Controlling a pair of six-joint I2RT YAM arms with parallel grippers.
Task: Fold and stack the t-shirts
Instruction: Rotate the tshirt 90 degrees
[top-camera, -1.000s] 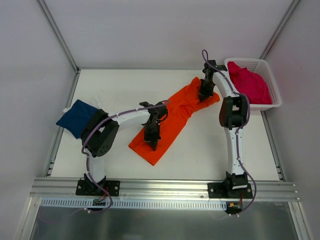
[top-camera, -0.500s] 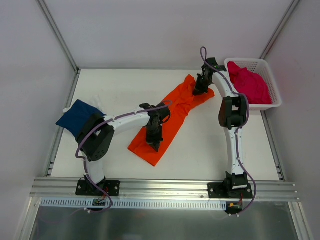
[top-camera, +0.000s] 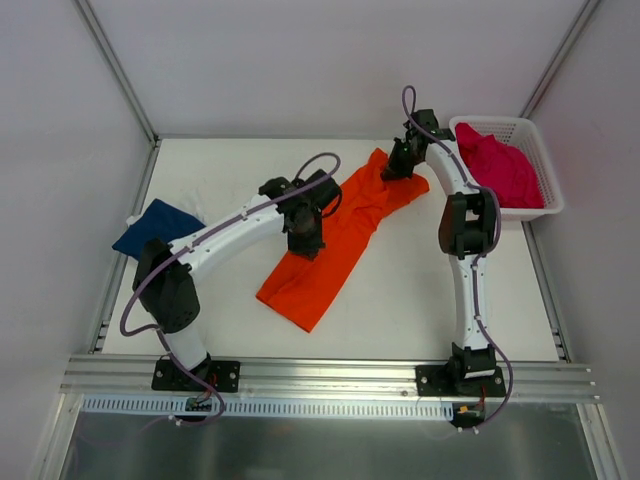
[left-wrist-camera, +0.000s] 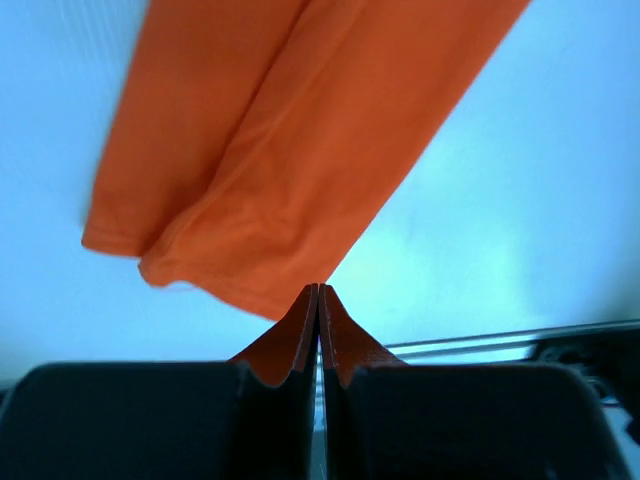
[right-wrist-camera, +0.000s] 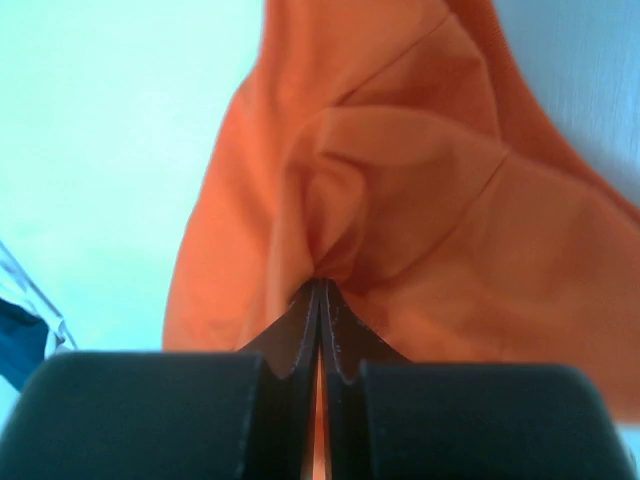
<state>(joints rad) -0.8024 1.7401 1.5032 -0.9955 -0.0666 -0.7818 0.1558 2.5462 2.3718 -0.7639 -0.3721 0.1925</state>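
Observation:
The orange t-shirt (top-camera: 330, 268) lies stretched in a long diagonal band across the table's middle. My right gripper (top-camera: 397, 172) is at its far end, shut on a pucker of orange cloth (right-wrist-camera: 400, 180) that gathers into the jaw tips (right-wrist-camera: 320, 285). Over the shirt's middle hangs my left gripper (top-camera: 308, 248), raised. Its jaws (left-wrist-camera: 318, 290) are shut, with the orange hem (left-wrist-camera: 280, 150) lying beyond them and nothing seen between them. The navy t-shirt (top-camera: 150, 228) sits folded at the left edge. A magenta t-shirt (top-camera: 500, 170) is heaped in the basket.
The white mesh basket (top-camera: 495, 121) stands at the back right corner, just beside the right arm. Metal frame rails run along the table's sides and near edge (left-wrist-camera: 500, 340).
My left gripper has risen and moved from the shirt's near end toward its middle. The right gripper has drawn the far end slightly back and left.

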